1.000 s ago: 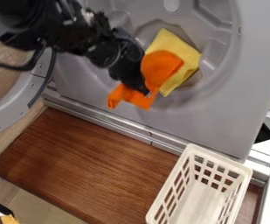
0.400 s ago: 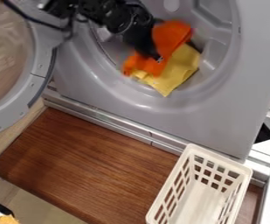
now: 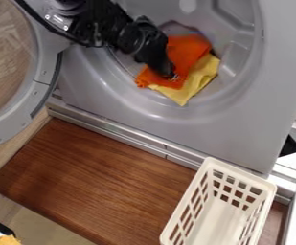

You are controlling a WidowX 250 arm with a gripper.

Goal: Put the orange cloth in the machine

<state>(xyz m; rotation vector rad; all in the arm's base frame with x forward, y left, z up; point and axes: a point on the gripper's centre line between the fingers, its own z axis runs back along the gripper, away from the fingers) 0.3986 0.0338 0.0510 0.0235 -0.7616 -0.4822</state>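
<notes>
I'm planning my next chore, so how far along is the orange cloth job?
The bright orange cloth looks inside the grey machine's round opening, lying partly over the yellow cloth. The black two-finger gripper is at the orange cloth. Left, probably: backing the gripper out.

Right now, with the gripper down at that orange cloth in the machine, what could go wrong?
The gripper is right at the orange cloth, so a fold might snag and come out as the arm backs away. The orange cloth overlaps the yellow one, so pulling on it could drag both. The yellow cloth's lower corner lies near the front edge of the opening, so it might slip out over the machine's front.
</notes>
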